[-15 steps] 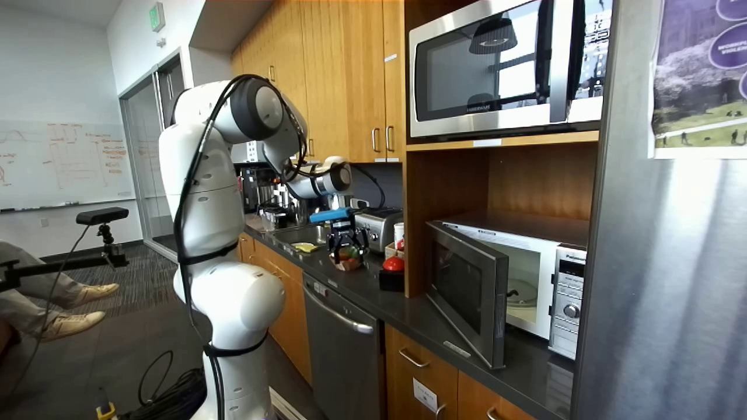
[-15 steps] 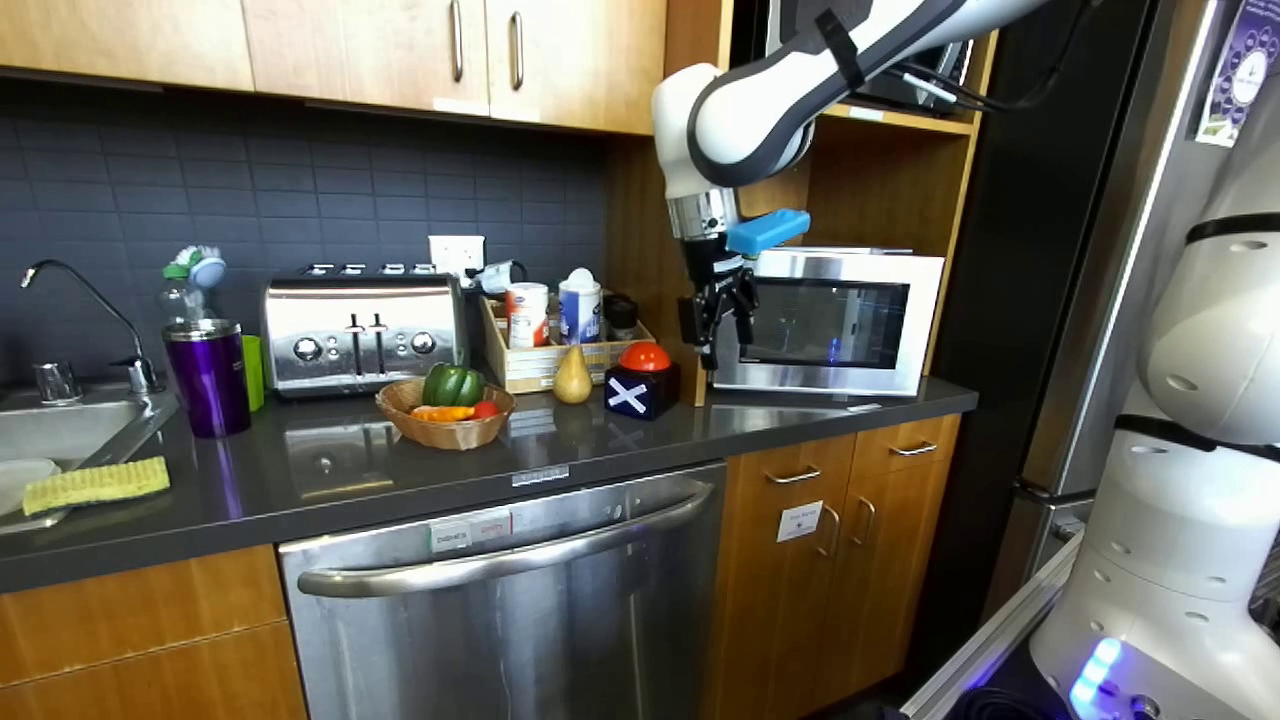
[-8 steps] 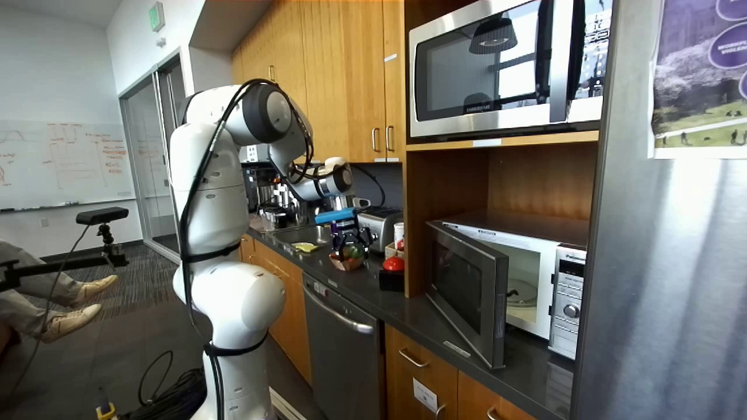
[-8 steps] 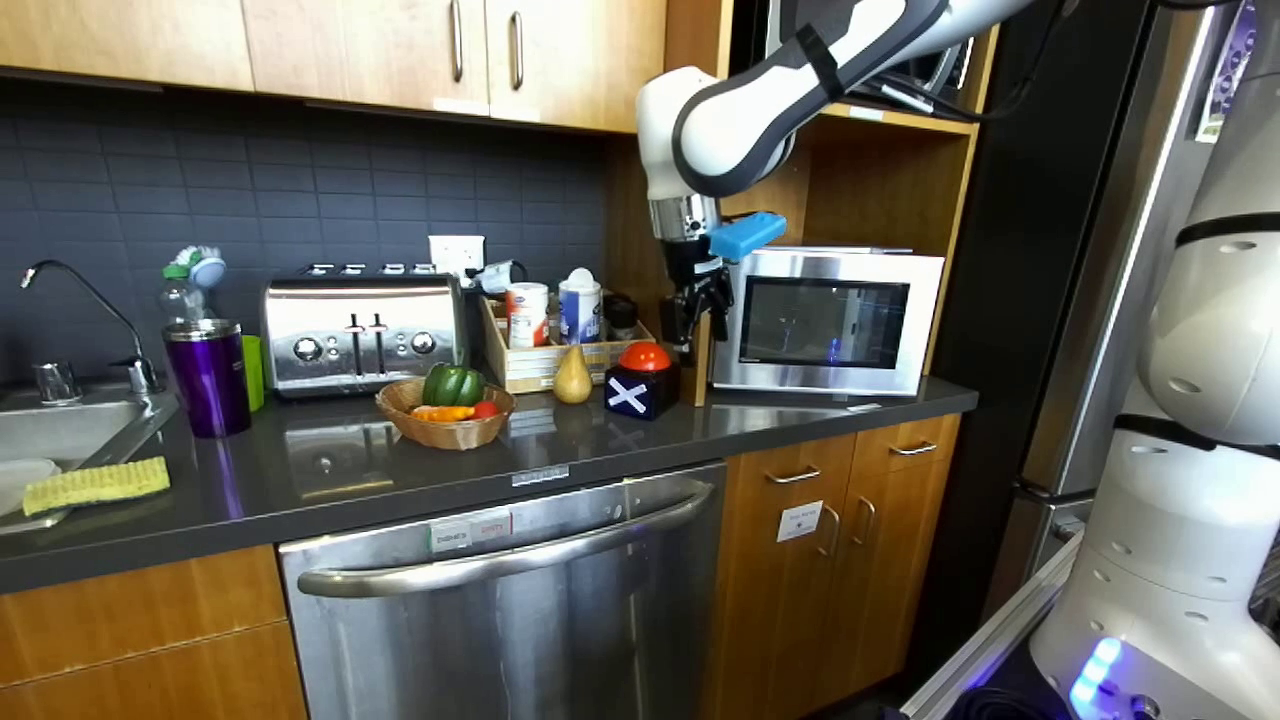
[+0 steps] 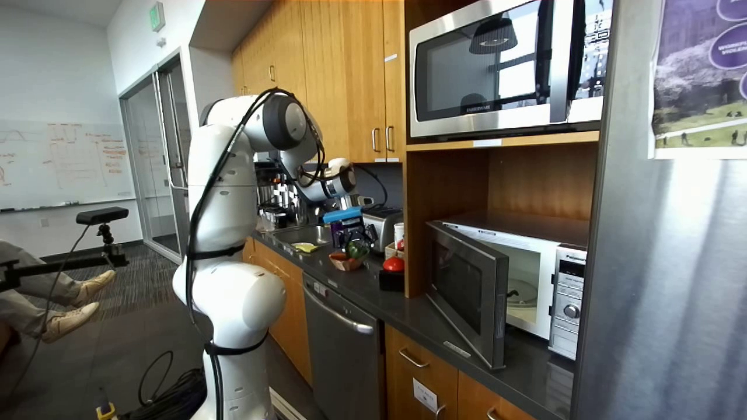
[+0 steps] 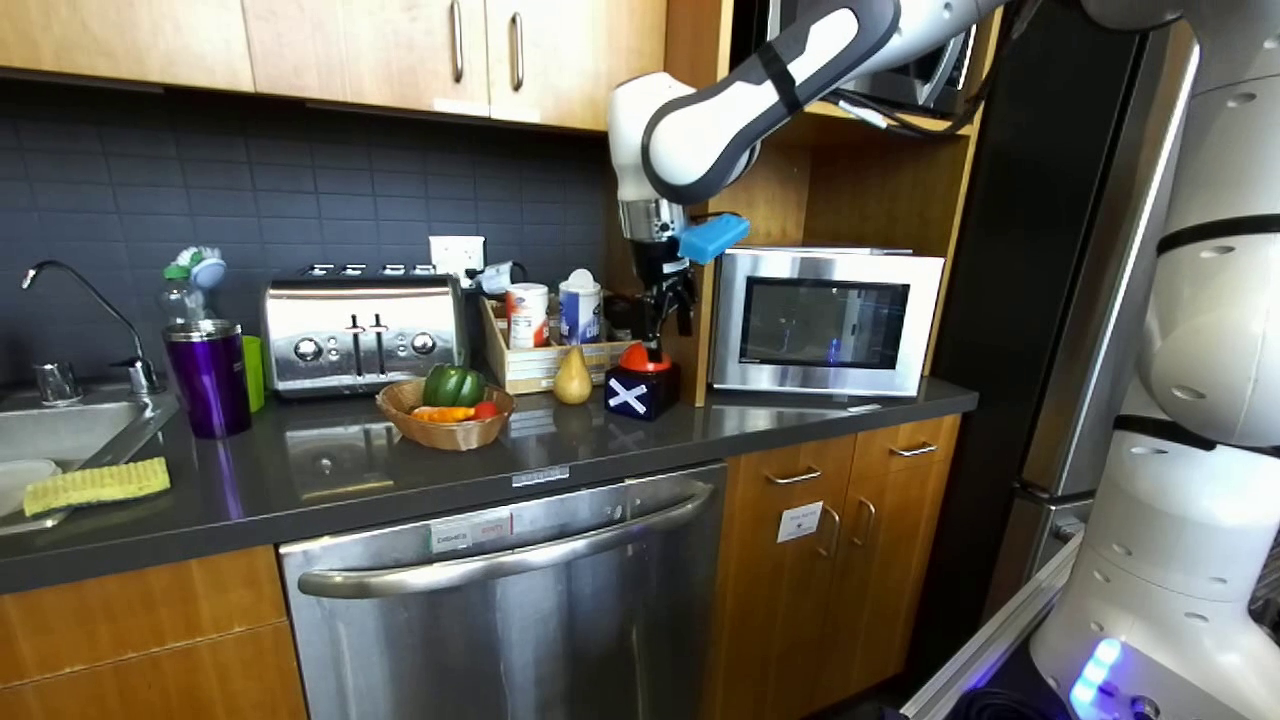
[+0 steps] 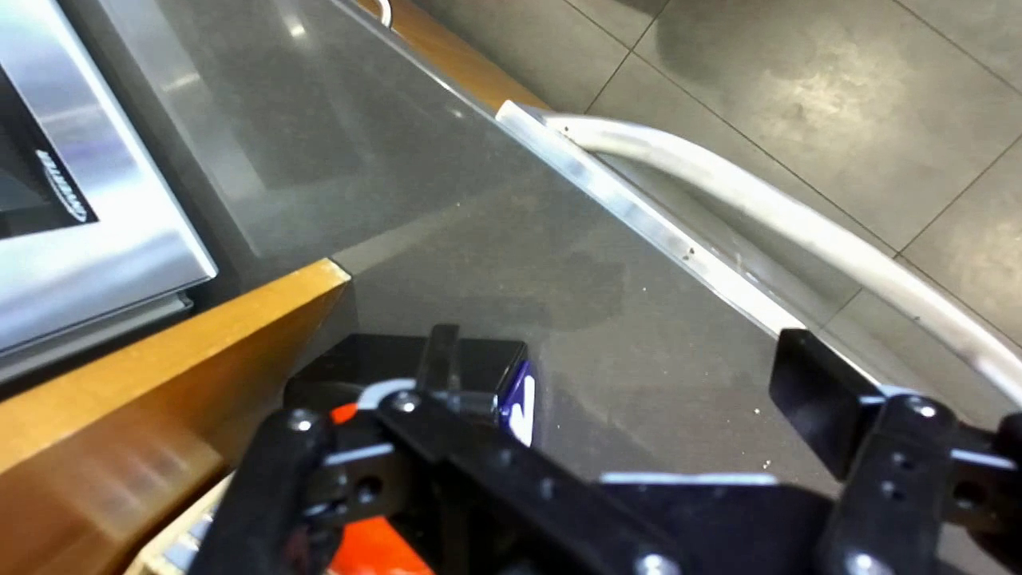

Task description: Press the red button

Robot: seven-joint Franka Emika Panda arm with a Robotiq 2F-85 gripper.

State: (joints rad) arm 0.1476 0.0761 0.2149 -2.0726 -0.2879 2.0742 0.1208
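The red button (image 6: pixel 637 358) is a red dome on a black box (image 6: pixel 640 393) with a white X, standing on the counter. It shows in both exterior views (image 5: pixel 393 265), and partly in the wrist view (image 7: pixel 379 547), behind the left finger. My gripper (image 6: pixel 670 340) points down beside the dome. One fingertip overlaps the dome's right side in that exterior view; I cannot tell whether it touches. In the wrist view, the gripper (image 7: pixel 628 379) is open with its jaws wide apart and nothing between them. Its left finger stands over the box.
A wooden cabinet panel (image 7: pixel 239 335) and a microwave (image 6: pixel 825 320) stand beside the box. A pear (image 6: pixel 573 376), a wooden crate (image 6: pixel 525 368), a basket (image 6: pixel 440 432) of vegetables and a toaster (image 6: pixel 365 330) stand on the other side. The counter's front edge lies above a dishwasher (image 6: pixel 500 620).
My arm has moved forward over the counter. In an exterior view the gripper has moved left, from in front of the microwave to the red button, which it now partly covers. The button has not moved.
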